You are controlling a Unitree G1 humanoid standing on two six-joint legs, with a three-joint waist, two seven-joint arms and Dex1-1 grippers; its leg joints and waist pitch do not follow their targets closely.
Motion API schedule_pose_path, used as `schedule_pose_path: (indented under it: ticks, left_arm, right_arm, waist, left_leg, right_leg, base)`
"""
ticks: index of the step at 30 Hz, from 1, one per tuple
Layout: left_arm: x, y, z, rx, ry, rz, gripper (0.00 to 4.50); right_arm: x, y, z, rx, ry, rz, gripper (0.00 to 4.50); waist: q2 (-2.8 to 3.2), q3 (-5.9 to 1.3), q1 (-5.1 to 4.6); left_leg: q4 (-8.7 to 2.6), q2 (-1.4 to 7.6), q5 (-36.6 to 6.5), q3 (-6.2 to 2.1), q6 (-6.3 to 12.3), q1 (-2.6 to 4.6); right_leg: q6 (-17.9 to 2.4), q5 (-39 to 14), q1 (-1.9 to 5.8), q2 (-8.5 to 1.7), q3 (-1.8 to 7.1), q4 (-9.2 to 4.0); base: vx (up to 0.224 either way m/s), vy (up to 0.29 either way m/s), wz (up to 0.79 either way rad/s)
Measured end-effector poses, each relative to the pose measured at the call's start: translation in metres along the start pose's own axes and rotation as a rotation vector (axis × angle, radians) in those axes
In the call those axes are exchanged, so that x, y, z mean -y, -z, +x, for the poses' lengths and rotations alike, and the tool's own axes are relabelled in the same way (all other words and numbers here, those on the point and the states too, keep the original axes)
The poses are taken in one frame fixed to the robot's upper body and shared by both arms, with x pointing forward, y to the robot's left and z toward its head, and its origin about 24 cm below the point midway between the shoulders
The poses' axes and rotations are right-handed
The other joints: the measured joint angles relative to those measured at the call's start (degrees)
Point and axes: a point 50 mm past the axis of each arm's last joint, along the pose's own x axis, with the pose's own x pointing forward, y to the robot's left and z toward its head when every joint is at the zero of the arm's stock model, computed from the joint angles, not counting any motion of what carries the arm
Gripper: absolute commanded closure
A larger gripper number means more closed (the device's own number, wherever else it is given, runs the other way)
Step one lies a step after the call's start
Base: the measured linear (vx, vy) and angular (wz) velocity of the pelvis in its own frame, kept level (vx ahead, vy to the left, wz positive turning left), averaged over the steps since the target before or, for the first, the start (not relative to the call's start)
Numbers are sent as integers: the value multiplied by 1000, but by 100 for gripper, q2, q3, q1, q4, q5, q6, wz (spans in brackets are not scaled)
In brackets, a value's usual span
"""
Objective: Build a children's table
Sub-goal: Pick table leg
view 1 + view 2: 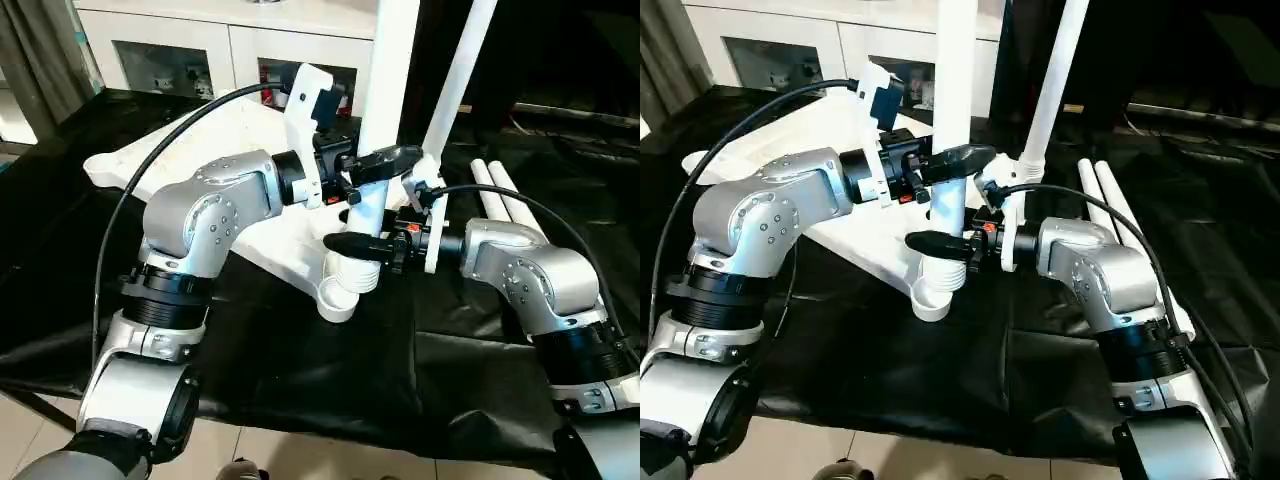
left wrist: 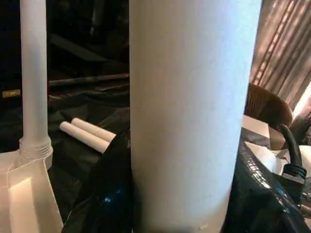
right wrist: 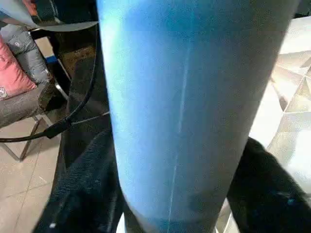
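Leg (image 1: 385, 90) upright — long axis vertical — above socket (image 1: 340, 295).

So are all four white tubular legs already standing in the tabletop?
No, two white tubular legs lie loose on the black cloth beside the tabletop.

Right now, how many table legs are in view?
4: one upright leg held by both grippers at the near corner socket, one standing leg in the socket behind, two spare legs lying on the cloth.

upright leg (image 1: 388, 60): top cut off by frame edge | second standing leg (image 1: 458, 75): top cut off too | tabletop (image 1: 215, 130): mostly hidden behind left arm | cabinet (image 1: 170, 50): contents too small to tell
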Motion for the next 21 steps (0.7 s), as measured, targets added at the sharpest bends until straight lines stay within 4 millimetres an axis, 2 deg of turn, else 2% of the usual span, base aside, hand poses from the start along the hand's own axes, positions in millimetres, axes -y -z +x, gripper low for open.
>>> schedule_pose_path:
  ticks: [8, 17, 18, 19, 21]
  left_arm:
    - [0, 0, 0, 2, 0, 0, 264]
    - [0, 0, 0, 2, -4, 0, 264]
    - [0, 0, 0, 3, -9, -1, 208]
    - [0, 0, 0, 4, -13, -3, 194]
    - [-1, 0, 1, 13, -15, -19, 194]
  right_arm:
    - [0, 0, 0, 7, -5, 5, 253]
    - [0, 0, 1, 8, -6, 6, 261]
    - [0, 0, 1, 9, -4, 7, 261]
    - [0, 0, 1, 9, -4, 7, 261]
    - [0, 0, 1, 13, -2, 8, 261]
  waist:
    - [0, 0, 0]
    - [0, 0, 0]
    - [0, 0, 0]
    - [0, 0, 0]
    - [0, 0, -1]
  left_leg:
    - [0, 0, 0, 0, 0, 0]
    - [0, 0, 0, 0, 0, 0]
    - [0, 0, 0, 0, 0, 0]
    - [0, 0, 0, 0, 0, 0]
    - [0, 0, 0, 0, 0, 0]
  right_leg:
    - [0, 0, 0, 0, 0, 0]
    - [0, 0, 0, 0, 0, 0]
    - [0, 0, 0, 0, 0, 0]
    - [0, 0, 0, 0, 0, 0]
    - [0, 0, 0, 0, 0, 0]
  base:
    - [0, 0, 0]
    - [0, 0, 0]
    - [0, 0, 0]
    - [0, 0, 0]
    - [0, 0, 0]
